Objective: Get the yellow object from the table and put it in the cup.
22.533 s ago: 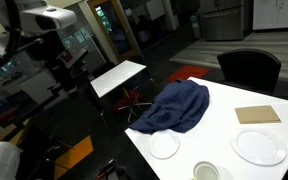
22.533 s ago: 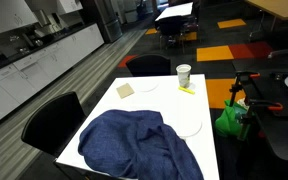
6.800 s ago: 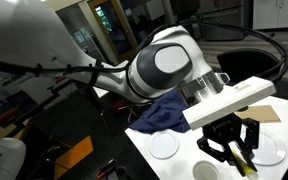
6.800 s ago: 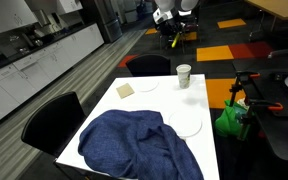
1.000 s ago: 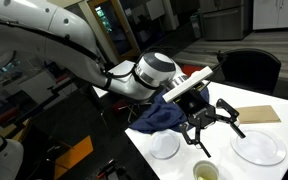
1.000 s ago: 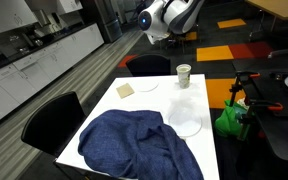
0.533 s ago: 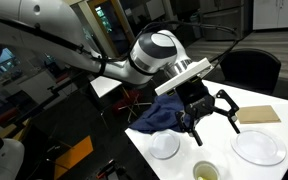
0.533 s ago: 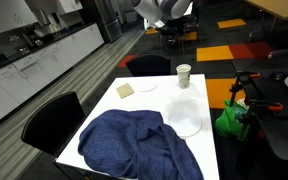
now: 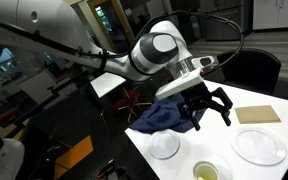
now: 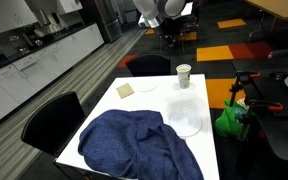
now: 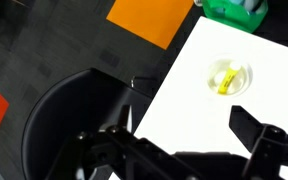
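Note:
In the wrist view the yellow object lies inside the round white cup, which stands on the white table. My gripper hangs open well above the table with nothing between its dark fingers. In an exterior view the gripper is raised over the table, up and back from the cup, whose inside looks yellowish. From the far side the cup stands near the table's far edge; only part of the arm shows at the top.
A blue cloth covers part of the table. A large white plate, a small saucer and a tan square board also lie on it. A black chair stands at the table's edge, and a green object beyond it.
The gripper has come down and moved across to hang over the table, staying open. The yellow object has moved from the table into the cup.

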Motion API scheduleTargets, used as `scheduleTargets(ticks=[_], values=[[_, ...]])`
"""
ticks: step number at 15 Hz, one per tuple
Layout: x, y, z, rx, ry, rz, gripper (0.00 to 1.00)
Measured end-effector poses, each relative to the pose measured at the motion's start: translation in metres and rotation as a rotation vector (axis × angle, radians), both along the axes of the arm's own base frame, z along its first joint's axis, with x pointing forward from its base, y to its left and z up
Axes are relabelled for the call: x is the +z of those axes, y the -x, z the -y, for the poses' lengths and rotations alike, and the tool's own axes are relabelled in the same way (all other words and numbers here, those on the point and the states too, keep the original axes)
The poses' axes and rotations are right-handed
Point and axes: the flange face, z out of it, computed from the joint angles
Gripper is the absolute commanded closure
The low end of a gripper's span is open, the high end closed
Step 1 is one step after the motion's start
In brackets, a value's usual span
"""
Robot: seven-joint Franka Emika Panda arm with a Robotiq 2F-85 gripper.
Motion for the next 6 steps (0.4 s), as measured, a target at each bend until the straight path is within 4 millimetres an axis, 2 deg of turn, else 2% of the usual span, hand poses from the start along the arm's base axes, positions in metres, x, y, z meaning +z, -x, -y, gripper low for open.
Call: scheduleTargets(ticks=[6], values=[[-0.001,-0.013,-0.006,-0.033,-0.120,0.229,0.00]])
